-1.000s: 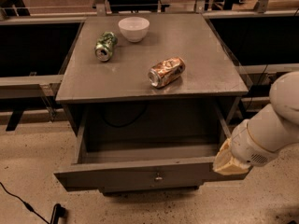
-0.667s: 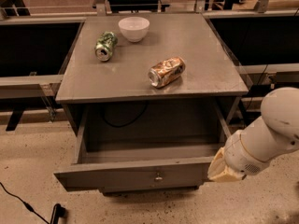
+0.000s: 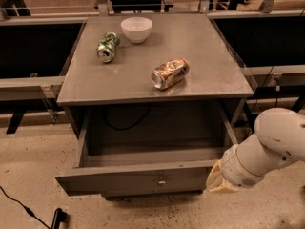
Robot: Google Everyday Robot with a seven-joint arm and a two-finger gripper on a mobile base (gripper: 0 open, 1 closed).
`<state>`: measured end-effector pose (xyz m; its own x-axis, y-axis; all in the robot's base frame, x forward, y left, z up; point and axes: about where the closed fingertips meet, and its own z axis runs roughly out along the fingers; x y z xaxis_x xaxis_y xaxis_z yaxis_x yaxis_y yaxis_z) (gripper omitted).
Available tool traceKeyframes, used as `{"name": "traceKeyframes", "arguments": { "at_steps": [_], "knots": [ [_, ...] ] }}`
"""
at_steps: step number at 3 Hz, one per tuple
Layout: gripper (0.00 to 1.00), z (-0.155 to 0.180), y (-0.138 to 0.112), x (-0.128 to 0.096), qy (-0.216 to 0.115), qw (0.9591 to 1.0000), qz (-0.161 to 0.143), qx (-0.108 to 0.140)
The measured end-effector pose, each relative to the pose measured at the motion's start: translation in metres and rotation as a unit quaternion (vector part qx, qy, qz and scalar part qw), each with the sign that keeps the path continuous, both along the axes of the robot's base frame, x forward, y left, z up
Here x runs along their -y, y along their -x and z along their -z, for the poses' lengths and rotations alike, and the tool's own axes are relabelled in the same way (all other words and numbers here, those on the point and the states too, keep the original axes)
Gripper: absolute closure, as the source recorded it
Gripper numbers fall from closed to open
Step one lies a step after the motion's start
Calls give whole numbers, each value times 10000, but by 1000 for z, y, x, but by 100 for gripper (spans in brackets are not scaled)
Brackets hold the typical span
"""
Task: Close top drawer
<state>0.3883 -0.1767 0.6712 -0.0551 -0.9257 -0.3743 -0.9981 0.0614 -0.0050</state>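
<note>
As top drawer [image 3: 119, 180] gapes, end effector [image 3: 218, 181] beside (right).

Speckled beige floor [image 3: 28, 151]; grey metal table [image 3: 205, 56]

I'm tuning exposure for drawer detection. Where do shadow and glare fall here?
Camera view: the top drawer stands open, its inside in deep shadow; the table top shows a soft sheen; the brown can glints; the gripper, by the drawer front's right end, is brightly lit.
</note>
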Motion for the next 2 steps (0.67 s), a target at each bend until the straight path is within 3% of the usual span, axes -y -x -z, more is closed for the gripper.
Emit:
{"name": "traceKeyframes", "arguments": {
  "at_steps": [2],
  "knots": [
    [16, 1, 0, 0, -5, 10000, -7, 4]
  ]
}}
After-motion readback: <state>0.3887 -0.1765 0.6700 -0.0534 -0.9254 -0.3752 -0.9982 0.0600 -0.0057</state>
